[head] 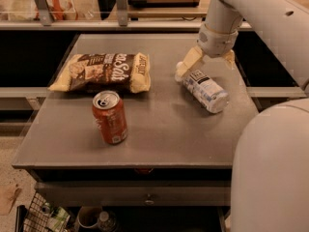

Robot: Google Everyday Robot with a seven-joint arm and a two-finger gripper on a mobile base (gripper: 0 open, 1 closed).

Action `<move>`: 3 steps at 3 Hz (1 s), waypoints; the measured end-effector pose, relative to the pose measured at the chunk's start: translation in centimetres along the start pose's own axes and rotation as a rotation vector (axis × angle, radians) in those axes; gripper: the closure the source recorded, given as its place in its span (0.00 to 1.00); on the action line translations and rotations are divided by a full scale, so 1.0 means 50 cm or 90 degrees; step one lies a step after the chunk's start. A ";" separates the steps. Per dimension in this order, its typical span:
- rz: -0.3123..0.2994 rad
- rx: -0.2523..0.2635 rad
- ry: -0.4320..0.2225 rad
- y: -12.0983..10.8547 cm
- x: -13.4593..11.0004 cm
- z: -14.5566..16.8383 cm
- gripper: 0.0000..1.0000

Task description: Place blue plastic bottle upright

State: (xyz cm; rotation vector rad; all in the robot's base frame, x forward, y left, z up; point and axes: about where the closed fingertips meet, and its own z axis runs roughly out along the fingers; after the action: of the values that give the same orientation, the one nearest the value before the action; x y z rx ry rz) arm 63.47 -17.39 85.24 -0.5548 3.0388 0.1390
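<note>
Straddling the cap of the toppled blue plastic bottle (207, 91), the tool (206, 66) gapes wide, gripping nothing.

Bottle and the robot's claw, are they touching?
Cannot tell. Camera view: the open gripper hangs over the bottle, one finger overlapping its cap, hiding any gap.

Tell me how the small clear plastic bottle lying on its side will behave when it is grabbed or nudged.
The small clear ribbed plastic bottle lies on its side on the grey table, so it will probably roll if nudged. Its ribbed plastic wall may dent under a hard squeeze. The gripper hovers open above its cap end.
</note>
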 end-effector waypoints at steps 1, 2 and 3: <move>-0.012 -0.012 0.007 -0.001 0.004 0.015 0.14; -0.053 -0.019 0.011 0.017 0.008 0.018 0.37; -0.086 -0.022 0.012 0.038 0.012 0.016 0.59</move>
State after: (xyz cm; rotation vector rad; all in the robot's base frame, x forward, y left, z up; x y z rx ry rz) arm 62.24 -15.74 84.58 -0.7664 3.0093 0.1817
